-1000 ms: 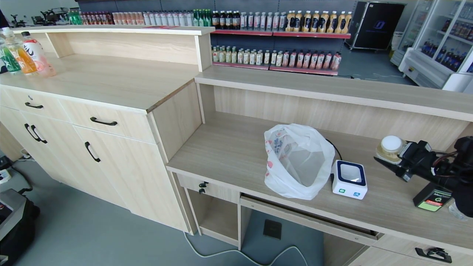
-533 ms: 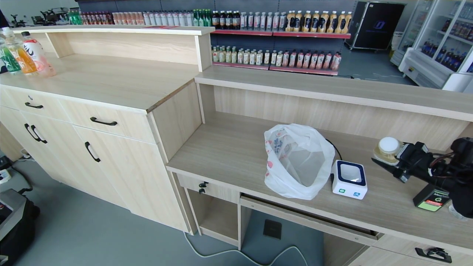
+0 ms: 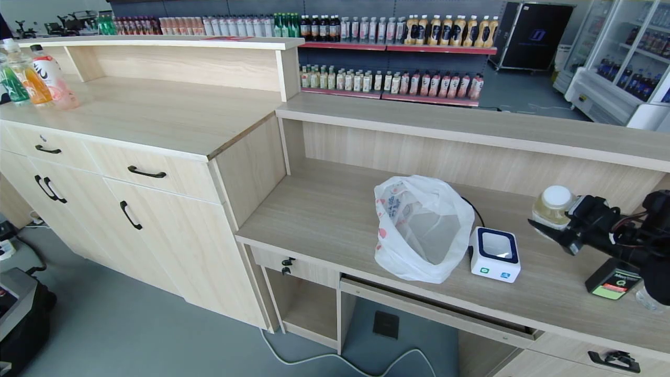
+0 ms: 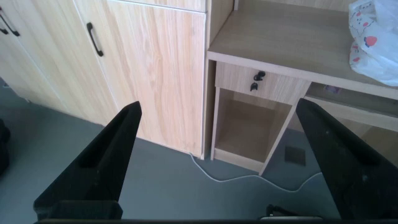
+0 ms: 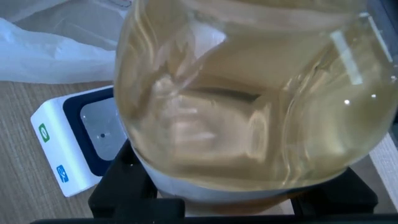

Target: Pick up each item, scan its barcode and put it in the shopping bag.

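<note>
- The right jaws are clenched on a bottle point(image 3: 556, 199) of pale yellow liquid with a white cap, gripping it low on the body.
- In the head view the bottle is upright at the right end of the lower counter point(image 3: 335, 209). It is held well clear of the wood.
- The right arm point(image 3: 628, 243) comes in from the right edge, level with the bottle.
- In the right wrist view the bottle point(image 5: 249, 106) sits close to the lens, with the barcode scanner point(image 5: 78, 143) and a fold of the shopping bag point(image 5: 56, 43) beyond it.
- The barcode scanner point(image 3: 495, 254), a white box with a dark-framed window facing up, stands on the counter between the bottle and the bag, apart from the bottle.
- The shopping bag point(image 3: 424, 228), thin white plastic with red print, stands open-mouthed on the counter, touching the scanner's left side.
- A black cable point(image 3: 473, 209) runs behind the bag towards the scanner.
- The left jaws are released, spread wide, held high over the grey floor point(image 4: 155, 180) in front of the cabinet doors point(image 4: 155, 68); a corner of the bag point(image 4: 373, 37) shows on the counter ahead.
- A small black device point(image 3: 611, 280) with a green label lies on the counter under the right arm.
- Three drink bottles point(image 3: 31, 73) stand on the higher counter at far left.
- Shelves of drinks point(image 3: 392, 31) line the back wall.
</note>
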Robot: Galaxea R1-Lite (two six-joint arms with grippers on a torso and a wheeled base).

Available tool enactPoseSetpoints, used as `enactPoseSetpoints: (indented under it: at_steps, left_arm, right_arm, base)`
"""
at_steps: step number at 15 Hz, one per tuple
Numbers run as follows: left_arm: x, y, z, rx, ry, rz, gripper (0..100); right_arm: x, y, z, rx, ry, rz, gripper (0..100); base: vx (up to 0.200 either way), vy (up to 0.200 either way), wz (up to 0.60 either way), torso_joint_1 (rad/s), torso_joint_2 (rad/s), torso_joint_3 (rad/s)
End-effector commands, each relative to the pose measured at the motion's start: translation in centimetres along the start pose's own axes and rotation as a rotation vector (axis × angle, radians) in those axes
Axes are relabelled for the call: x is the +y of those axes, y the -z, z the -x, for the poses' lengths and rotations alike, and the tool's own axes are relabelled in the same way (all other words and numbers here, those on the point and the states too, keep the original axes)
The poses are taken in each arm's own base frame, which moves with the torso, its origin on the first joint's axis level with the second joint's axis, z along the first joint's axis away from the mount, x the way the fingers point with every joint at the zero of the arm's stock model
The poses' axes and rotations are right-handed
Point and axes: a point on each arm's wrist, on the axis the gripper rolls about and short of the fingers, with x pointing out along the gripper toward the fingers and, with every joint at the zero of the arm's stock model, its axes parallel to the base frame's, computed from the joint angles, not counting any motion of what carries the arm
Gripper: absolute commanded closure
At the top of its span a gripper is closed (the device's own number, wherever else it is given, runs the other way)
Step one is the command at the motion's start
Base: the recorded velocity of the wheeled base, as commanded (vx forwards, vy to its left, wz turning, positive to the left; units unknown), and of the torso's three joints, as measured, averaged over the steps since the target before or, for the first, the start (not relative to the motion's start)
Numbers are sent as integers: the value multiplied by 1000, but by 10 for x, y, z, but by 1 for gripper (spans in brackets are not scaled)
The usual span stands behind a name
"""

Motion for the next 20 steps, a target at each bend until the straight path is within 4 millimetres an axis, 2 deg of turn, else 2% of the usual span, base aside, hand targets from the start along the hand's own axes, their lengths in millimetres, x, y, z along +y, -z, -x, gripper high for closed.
enactPoseSetpoints:
  at_steps: [1,2,3,5,8,11,14,17,18,19,20]
  left_arm:
    - [0,0,0,-1,0,0,0]
    - [0,0,0,-1,0,0,0]
    - [0,0,0,-1,0,0,0]
    - [0,0,0,-1,0,0,0]
    - [0,0,0,-1,0,0,0]
    - [0,0,0,-1,-2,0,0]
    - [0,0,0,-1,0,0,0]
    - [0,0,0,-1,0,0,0]
    - [0,0,0,-1,0,0,0]
    - [0,0,0,-1,-2,0,0]
    - [0,0,0,-1,0,0,0]
  right_arm:
    - [-20,-49,44,-5,54,-164,100]
    - [-27,-58,62,21,81,-214,100]
    - [-39,-72,94,87,121,-258,100]
    - [-46,-81,134,207,191,-299,100]
    - [-48,-84,157,263,258,-298,100]
    - [-52,-89,164,265,290,-276,100]
    - [-53,-92,160,297,340,-268,100]
    - [-54,-100,118,289,544,-395,100]
    - [-54,-100,118,289,544,-395,100]
    - [-47,-97,94,208,520,-517,100]
    - [-40,-81,72,211,477,-573,100]
  base:
    - [0,0,0,0,0,0]
    - [0,0,0,0,0,0]
    - [0,0,0,0,0,0]
    - [0,0,0,0,0,0]
    - [0,0,0,0,0,0]
    - [0,0,0,0,0,0]
    - [0,0,400,3,0,-2]
    - [0,0,600,4,4,7]
    - [0,0,600,12,2,2]
    - [0,0,0,0,0,0]
    - [0,0,0,0,0,0]
